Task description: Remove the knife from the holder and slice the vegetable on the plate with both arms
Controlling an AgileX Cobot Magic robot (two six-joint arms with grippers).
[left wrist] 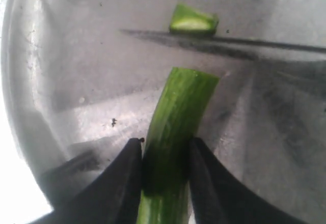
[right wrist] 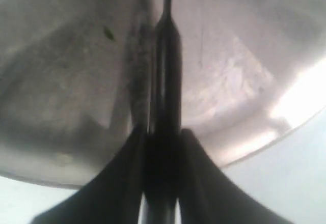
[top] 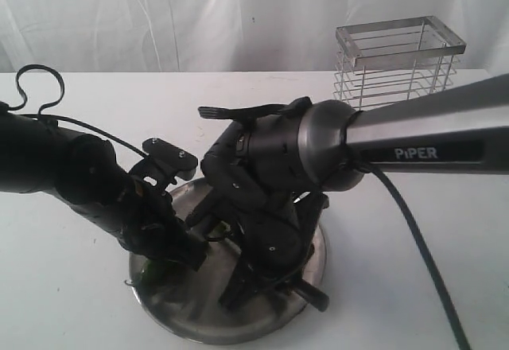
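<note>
The green vegetable lies on the steel plate, and my left gripper is shut on it near its lower part. A cut-off green piece lies beyond the thin black knife blade, which crosses just past the vegetable's cut end. My right gripper is shut on the black knife, its blade pointing over the plate. In the exterior view both grippers hang low over the plate; only a bit of the vegetable shows. The wire holder stands at the back right.
The grey PiPER forearm reaches in from the right, with a black cable trailing toward the front. The left arm comes in from the left with a looped cable. White curtain behind the white table.
</note>
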